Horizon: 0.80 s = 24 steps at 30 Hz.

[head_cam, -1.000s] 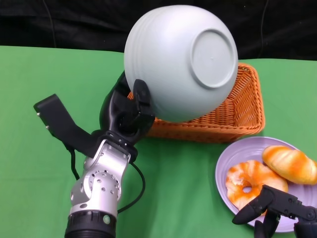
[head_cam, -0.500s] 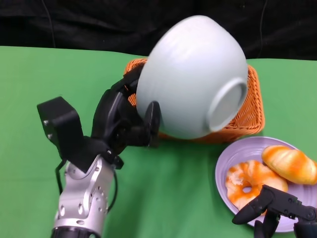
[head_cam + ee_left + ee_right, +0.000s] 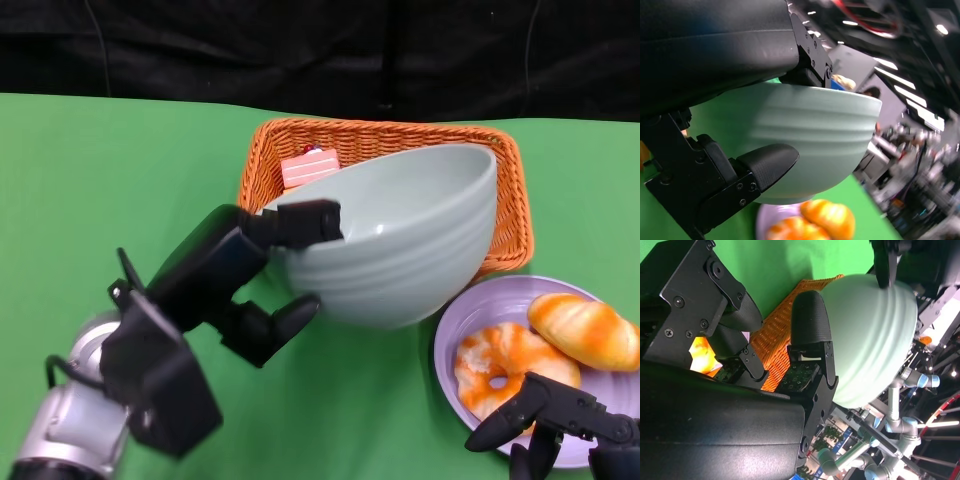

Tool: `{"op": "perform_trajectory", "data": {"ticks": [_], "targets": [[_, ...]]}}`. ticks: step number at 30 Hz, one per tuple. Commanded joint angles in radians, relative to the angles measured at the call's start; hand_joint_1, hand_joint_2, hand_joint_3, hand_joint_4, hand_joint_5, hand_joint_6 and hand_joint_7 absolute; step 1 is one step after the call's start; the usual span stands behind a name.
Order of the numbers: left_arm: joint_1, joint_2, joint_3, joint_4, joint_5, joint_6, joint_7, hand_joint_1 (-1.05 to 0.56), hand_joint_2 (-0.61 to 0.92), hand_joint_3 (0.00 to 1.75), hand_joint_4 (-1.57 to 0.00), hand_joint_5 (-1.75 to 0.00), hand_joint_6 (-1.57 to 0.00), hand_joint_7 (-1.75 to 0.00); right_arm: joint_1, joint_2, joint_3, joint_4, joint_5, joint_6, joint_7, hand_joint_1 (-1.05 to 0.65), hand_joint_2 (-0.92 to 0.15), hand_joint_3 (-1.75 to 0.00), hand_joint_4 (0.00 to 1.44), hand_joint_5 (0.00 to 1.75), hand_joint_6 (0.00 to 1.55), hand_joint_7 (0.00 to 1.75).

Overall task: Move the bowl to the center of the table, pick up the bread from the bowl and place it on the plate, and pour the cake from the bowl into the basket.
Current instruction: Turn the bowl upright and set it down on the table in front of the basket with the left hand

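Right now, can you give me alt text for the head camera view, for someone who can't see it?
The left robot hand holds a pale green bowl tipped well over in front of an orange basket with a slice of cake inside. At lower right, a purple plate carries two glazed breads, with the right robot hand at its near edge.

My head camera looks down on the green table (image 3: 90,190). Both wrist cameras sit close behind their black hands, tilted, and all three views share the pale green ribbed bowl (image 3: 400,250) (image 3: 875,340) (image 3: 810,135).
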<state>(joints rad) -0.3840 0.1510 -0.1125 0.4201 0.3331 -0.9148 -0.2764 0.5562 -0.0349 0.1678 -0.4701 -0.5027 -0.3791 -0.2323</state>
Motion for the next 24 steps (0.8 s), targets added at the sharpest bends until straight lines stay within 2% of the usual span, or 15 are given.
{"op": "perform_trajectory", "data": {"ticks": [1,5,11,13,16,20,24], "targets": [[-0.001,0.058,0.004,0.018,0.124,-0.130,0.118,-0.17,0.30,1.53,-0.96,-1.75,-0.76,-1.75,0.010,-0.009,0.031,-0.028,-0.021,-0.036,0.005,0.17,-0.14,-1.62,0.95,1.75,0.91,1.22],[0.003,0.096,0.028,0.037,0.345,-0.267,0.333,-0.16,0.29,1.52,-0.98,-1.75,-0.77,-1.75,0.017,-0.010,0.030,-0.029,-0.029,-0.040,-0.003,0.16,-0.16,-1.59,0.95,1.73,0.92,1.21],[0.011,0.157,0.001,0.005,0.638,-0.287,0.646,-0.17,0.33,1.53,-0.99,-1.75,-0.71,-1.75,0.023,-0.010,0.038,-0.033,-0.017,-0.043,-0.001,0.16,-0.15,-1.60,0.96,1.75,0.92,1.20],[0.022,0.193,-0.030,-0.018,0.740,-0.269,0.762,-0.15,0.39,1.30,-0.99,-1.75,-0.72,-1.75,0.023,-0.008,0.039,-0.035,-0.021,-0.044,-0.005,0.15,-0.15,-1.60,0.96,1.75,0.92,1.20],[0.034,0.260,-0.095,-0.046,0.860,-0.213,0.902,-0.16,0.47,1.04,-0.96,-1.75,-0.71,-1.75,0.021,-0.006,0.038,-0.034,-0.024,-0.048,-0.013,0.15,-0.16,-1.61,0.95,1.75,0.92,1.20],[0.044,0.336,-0.179,-0.048,0.945,-0.137,1.070,-0.17,0.49,0.94,-0.95,-1.75,-0.71,-1.75,0.016,-0.007,0.036,-0.030,-0.019,-0.059,-0.025,0.15,-0.15,-1.62,0.95,1.75,0.93,1.20],[0.073,0.420,-0.245,-0.040,0.967,-0.089,1.156,-0.15,0.50,0.87,-0.96,-1.75,-0.74,-1.75,0.010,-0.012,0.033,-0.024,-0.017,-0.074,-0.038,0.15,-0.14,-1.66,0.94,1.75,0.94,1.20]]}}
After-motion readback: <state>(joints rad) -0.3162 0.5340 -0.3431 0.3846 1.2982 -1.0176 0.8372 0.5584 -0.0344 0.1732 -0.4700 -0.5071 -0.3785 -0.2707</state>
